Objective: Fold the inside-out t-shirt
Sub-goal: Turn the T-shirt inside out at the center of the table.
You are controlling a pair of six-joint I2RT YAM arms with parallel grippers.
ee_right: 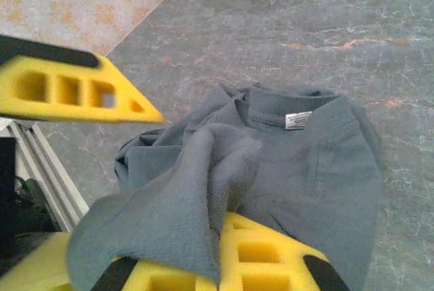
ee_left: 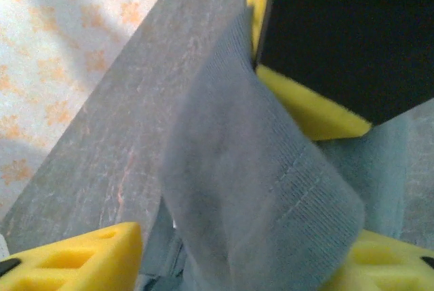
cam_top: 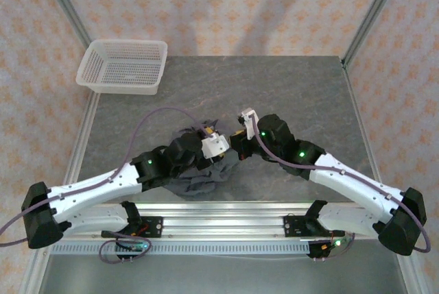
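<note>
The grey table (cam_top: 295, 95) carries the whole job, with the two arms reaching in from its near edge and meeting over the middle. The t-shirt (cam_top: 206, 177) lies there as a crumpled heap close to the near edge, just beneath the left arm's wrist and well apart from the white basket (cam_top: 123, 66) at the far left corner. Judged from this, the folding is barely begun: the shirt is bunched, not spread flat, no sleeve or hem is laid over, and no neat fold shows anywhere. Spreading it out, squaring it and making every fold all look left to do. The right gripper (ee_right: 244, 254) is clenched on a flap of the shirt, which rises from the heap and drapes over its yellow fingers. The left gripper (ee_left: 227, 257) is released, its yellow fingers (ee_left: 74, 257) standing apart on either side of that same raised flap. The cloth brushes one finger but is not pinched between the two. This looks like a hand-over or a second hold being set up on the lifted edge. At the collar (ee_right: 271, 101) a small white label (ee_right: 297, 120) faces up beside the exposed seams, so the shirt is inside out.
</note>
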